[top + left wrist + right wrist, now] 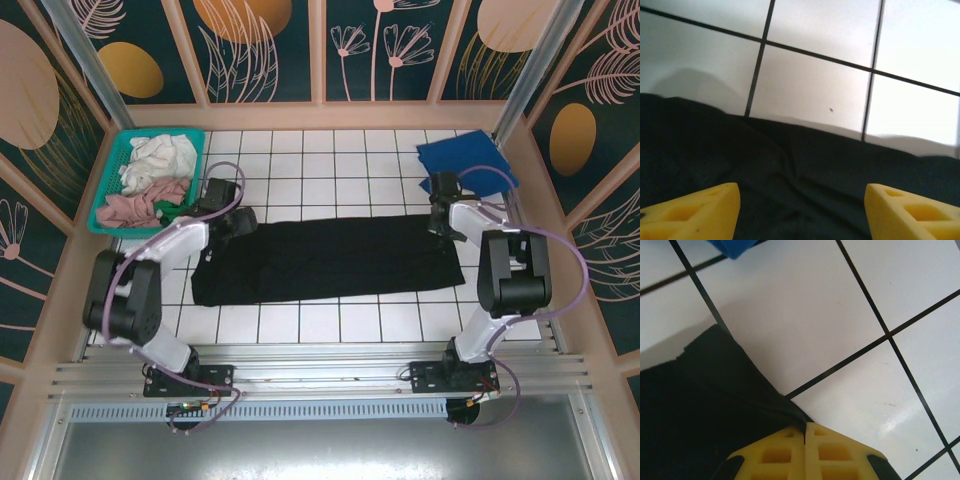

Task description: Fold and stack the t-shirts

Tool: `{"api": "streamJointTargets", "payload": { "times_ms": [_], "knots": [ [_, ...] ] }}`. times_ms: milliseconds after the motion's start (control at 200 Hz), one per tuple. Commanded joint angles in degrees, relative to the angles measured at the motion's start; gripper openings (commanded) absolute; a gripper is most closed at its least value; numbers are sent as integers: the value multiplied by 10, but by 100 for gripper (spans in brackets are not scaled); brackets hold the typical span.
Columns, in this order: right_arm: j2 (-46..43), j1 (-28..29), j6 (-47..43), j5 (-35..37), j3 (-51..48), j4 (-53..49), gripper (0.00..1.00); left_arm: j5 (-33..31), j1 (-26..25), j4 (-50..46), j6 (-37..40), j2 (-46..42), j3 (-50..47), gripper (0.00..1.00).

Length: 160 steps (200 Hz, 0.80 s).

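"Yellow fingers (pixel 695 212) on the left gripper (pixel 801 195), how wide?"
"Spread wide, holding nothing, low over the left end of the black t-shirt (pixel 330 258), maybe brushing it."
"And the right gripper (pixel 805 429)?"
"Pressed together, pinching the shirt's right corner. The shirt lies as a long flat band across the tiled table (pixel 330 160). The blue t-shirt (pixel 465 160) sits folded at the far right."
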Motion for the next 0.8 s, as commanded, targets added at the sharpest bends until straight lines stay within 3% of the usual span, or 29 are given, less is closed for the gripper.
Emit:
{"api": "streamJointTargets", "payload": {
  "times_ms": [0, 75, 205, 425, 611, 691, 796],
  "knots": [
    [-44, -29, 10, -91, -26, 43, 0, 0, 0, -43, -20, -85, -69, 72],
    [-56, -47, 12, -129, -37, 55, 0, 10, -26, -46, -41, -132, -111, 73],
    [-64, -73, 11, -178, -47, 70, 0, 9, -136, -31, -72, -152, -146, 75],
    [-63, -99, 12, -244, -57, 91, 0, 36, -175, 16, -72, -123, -187, 69],
    [-68, -104, 16, -253, -50, 88, 0, -19, -175, -21, -58, -103, -150, 23],
    [-70, -105, 17, -253, -37, 80, 0, -59, -175, -52, -42, -104, -104, 12],
    [-68, -105, 17, -255, -14, 70, 0, -112, -175, -92, -6, -85, -22, 5]
  ]
}}
